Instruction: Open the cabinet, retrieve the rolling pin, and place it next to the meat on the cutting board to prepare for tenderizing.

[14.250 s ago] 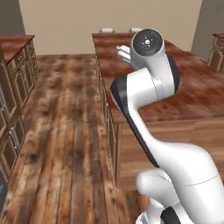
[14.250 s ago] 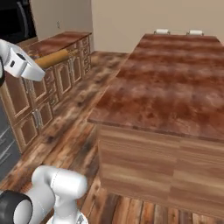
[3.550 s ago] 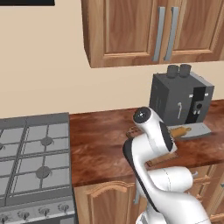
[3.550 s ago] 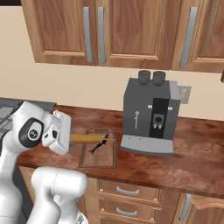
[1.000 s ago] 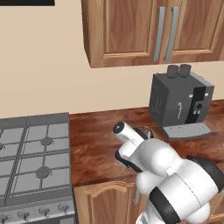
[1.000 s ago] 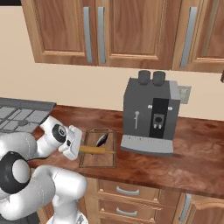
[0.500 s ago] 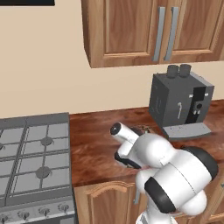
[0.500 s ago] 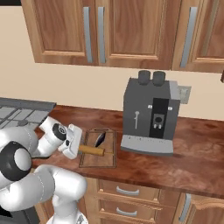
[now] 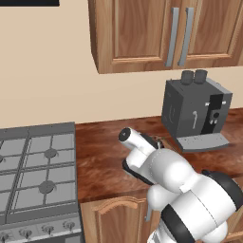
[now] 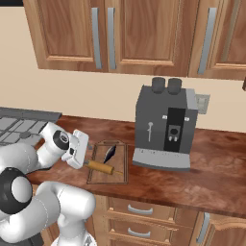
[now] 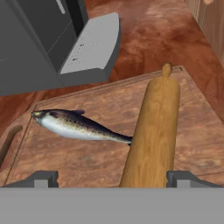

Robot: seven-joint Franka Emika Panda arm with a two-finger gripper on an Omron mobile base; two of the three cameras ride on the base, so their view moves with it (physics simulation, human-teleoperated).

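Fingers [image 11: 43, 178] apart, rolling pin [image 11: 154, 131] between

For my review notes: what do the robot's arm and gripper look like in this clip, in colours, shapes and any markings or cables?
The arm is glossy white, built of rounded, bulbous links with dark grey to black bands at the joints. One round joint cap shows a dark ring with a pale centre. The gripper is a flat white block; its two finger tips look small, squared and grey in the hand view. No cables or lettering can be made out.

rolling pin [image 11: 154, 131]: smooth pale wood, matt | cutting board [image 11: 78, 157]: reddish grained wood | fish [image 11: 76, 126]: glossy, speckled skin | coffee machine [image 10: 166, 129]: matt grey | counter [image 10: 211, 168]: polished dark wood
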